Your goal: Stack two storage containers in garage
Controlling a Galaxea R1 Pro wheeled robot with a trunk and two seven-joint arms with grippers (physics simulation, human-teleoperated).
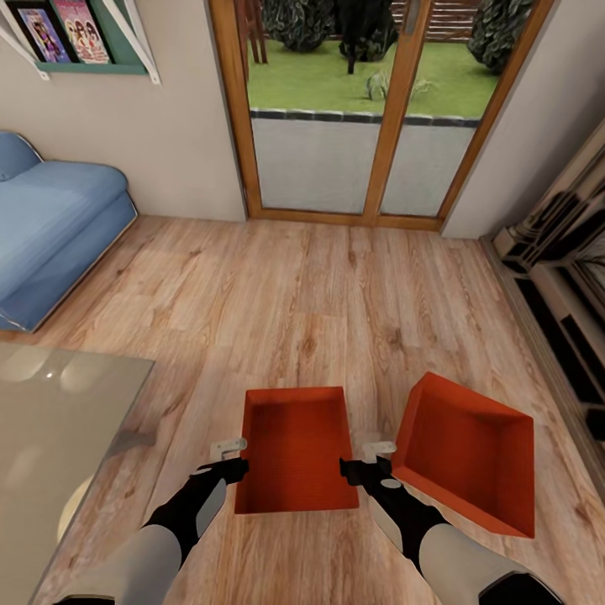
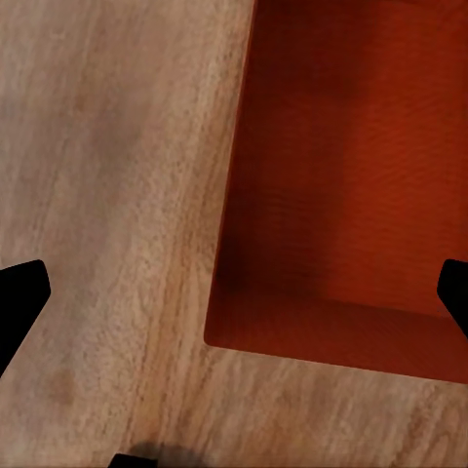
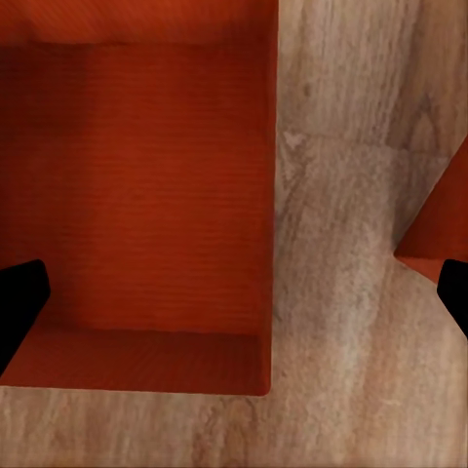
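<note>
Two orange-red storage containers stand open-topped on the light wood-plank floor of the living room. One container lies straight ahead between my arms; the other sits just right of it, turned at an angle. My left gripper hangs open above the near container's left wall, one finger over the floor and the other over the inside. My right gripper is open above the same container's right wall. A corner of the second container lies by one right fingertip.
A blue sofa stands at the left, and a glass table at the near left. Wood-framed glass doors fill the far wall. A dark shelf unit lines the right side.
</note>
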